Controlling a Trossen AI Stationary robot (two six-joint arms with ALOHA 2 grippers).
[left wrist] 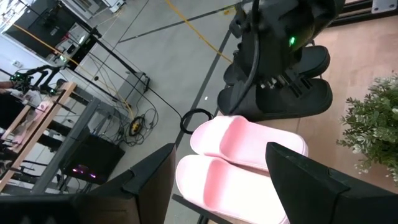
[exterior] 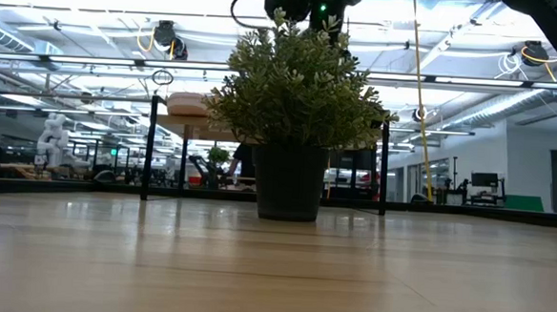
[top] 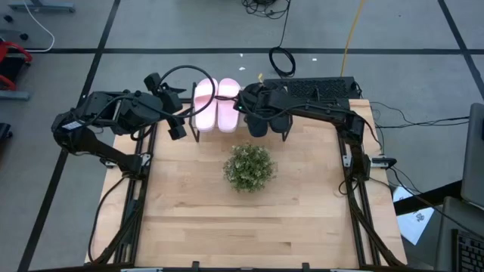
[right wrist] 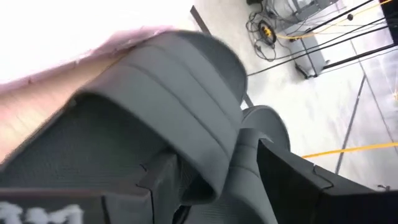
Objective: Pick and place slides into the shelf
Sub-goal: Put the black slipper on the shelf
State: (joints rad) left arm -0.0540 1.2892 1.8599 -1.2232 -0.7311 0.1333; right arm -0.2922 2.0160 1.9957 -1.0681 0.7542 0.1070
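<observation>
Right gripper (top: 261, 125) is moving over the black slides (top: 271, 125) at the far edge of the table (top: 302, 211). Its wrist cam shows the fingers (right wrist: 298, 186) spread w/ the ribbed strap of one black slide (right wrist: 168, 124) sitting btwn them; can't tell if a pad actually touches the strap. Second black slide (right wrist: 264, 127) peeks out just past the first. Both sit on the shelf (left wrist: 186, 202), right beside the pink slides (top: 215, 104), which are on the gripper's left-arm side, touching each other side by side.

Left gripper (top: 175, 125) hangs just beside the pink pair (left wrist: 236, 162) on the other side, jaws wide apart, nothing in them. So the four slides are boxed in btwn the two grippers, not much room sideways there.

Potted plant (top: 249, 168) stands on the table nearer the front than the right gripper, apart from the shelf but close enough that it crowds that side. Rest of the tabletop toward the front is bare wood, lots of room. In the low view the plant (exterior: 296, 100) blocks most of the shelf; its thin black legs (exterior: 151, 149) show either side, and part of the top w/ a pink slide on the left.

Past the far edge it's floor w/ cables (top: 282, 60).
</observation>
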